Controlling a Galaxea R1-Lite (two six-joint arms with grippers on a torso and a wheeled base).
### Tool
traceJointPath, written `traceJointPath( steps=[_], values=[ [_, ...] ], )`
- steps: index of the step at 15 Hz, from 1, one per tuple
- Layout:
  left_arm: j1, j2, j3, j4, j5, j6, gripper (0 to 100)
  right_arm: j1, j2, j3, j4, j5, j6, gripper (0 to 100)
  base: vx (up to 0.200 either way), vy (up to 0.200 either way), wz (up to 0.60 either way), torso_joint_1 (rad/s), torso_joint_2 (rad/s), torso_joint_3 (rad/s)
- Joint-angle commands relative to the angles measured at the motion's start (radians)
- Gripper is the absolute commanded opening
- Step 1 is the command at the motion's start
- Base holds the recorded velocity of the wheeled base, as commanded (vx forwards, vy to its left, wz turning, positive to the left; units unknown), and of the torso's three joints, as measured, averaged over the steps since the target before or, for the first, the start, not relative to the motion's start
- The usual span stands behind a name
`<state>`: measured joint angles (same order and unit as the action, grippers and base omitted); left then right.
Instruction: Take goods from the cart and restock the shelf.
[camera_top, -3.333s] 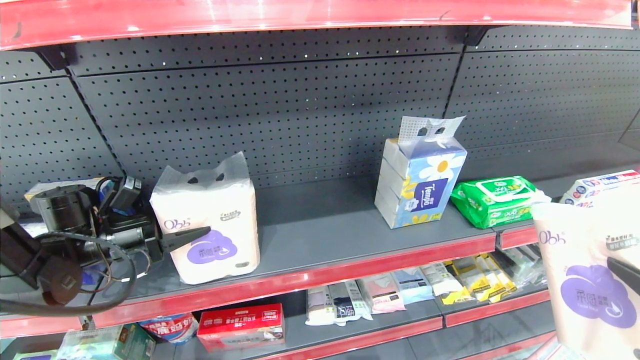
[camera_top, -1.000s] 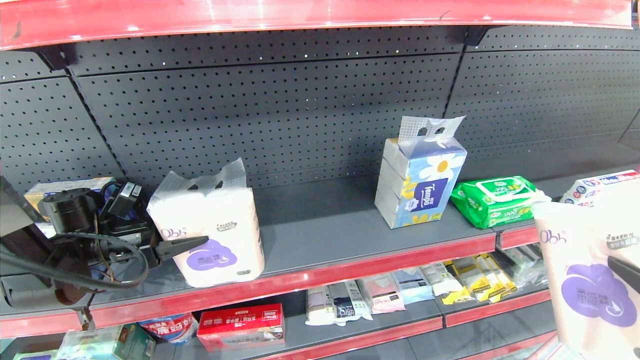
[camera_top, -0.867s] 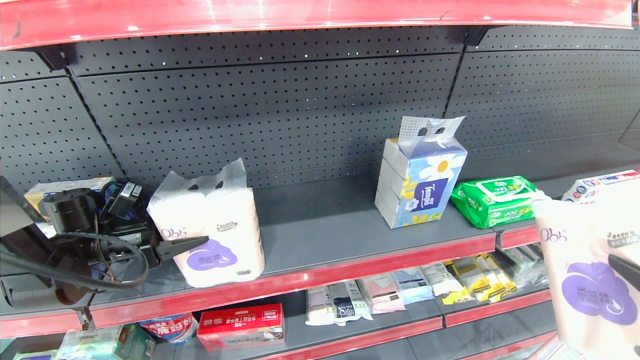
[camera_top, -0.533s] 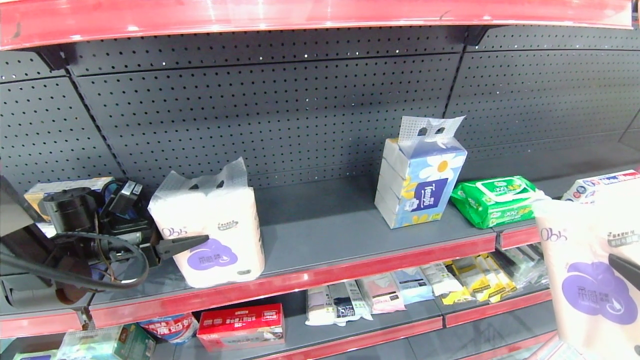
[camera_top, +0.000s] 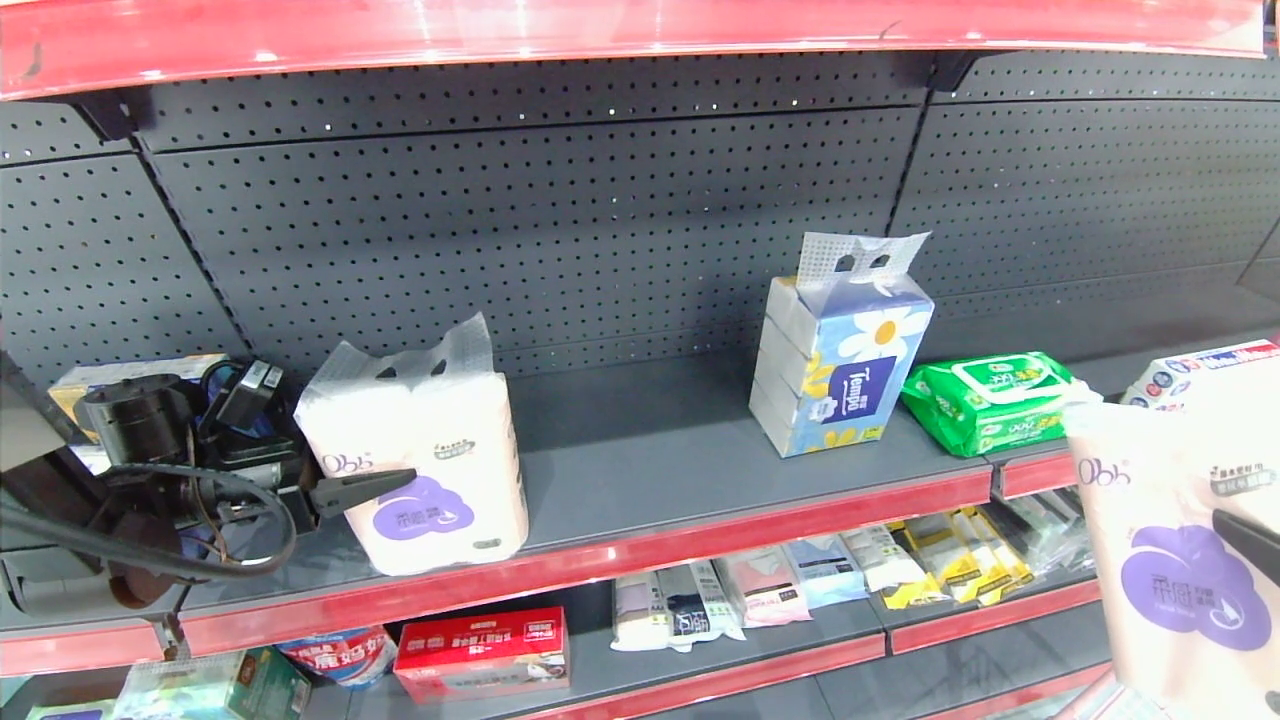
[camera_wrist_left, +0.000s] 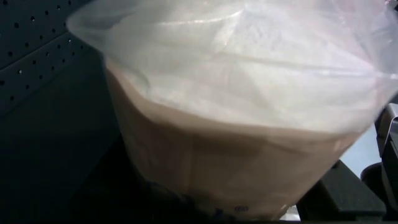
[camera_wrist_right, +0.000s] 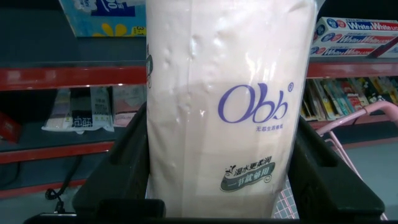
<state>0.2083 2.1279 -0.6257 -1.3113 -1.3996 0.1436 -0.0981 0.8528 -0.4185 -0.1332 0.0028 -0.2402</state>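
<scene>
Clamps a paper pack (camera_top: 1170, 520) upright in the right end effector (camera_wrist_right: 224, 168), bare shelf (camera_top: 640, 450) forward-left of it; cannot tell the left end effector's (camera_top: 395, 470) hold on the shelved pack (camera_top: 430, 420).

matt grey metal for the shelf (camera_top: 640, 460), glossy red edge strip (camera_top: 700, 535). thin crinkly plastic film around the tissue pack (camera_top: 440, 420).

Left paper pack (camera_top: 415, 455) at about the same height.
</scene>
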Motion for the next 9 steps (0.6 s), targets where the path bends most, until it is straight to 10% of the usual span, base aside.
traceJointPath(
  steps=[1,7,8,9],
  values=[
    [0.000,0.001,0.000,0.000,0.001,-0.001,0,0.000,0.003,0.000,0.000,0.000,-0.001,0,0.000,0.000,0.00,0.000,0.00,0.000],
    [0.000,0.003,0.000,0.000,0.002,0.002,0,0.000,0.006,-0.002,0.000,0.000,-0.002,0,0.000,0.000,0.00,0.000,0.00,0.000],
    [0.000,0.003,0.001,0.000,0.002,0.002,100,0.000,0.006,-0.002,0.000,0.000,-0.001,0,0.000,0.000,0.00,0.000,0.00,0.000],
    [0.000,0.003,0.001,0.001,0.002,0.002,100,0.000,0.006,-0.002,0.000,0.000,-0.002,0,0.000,0.000,0.00,0.000,0.00,0.000]
  ],
)
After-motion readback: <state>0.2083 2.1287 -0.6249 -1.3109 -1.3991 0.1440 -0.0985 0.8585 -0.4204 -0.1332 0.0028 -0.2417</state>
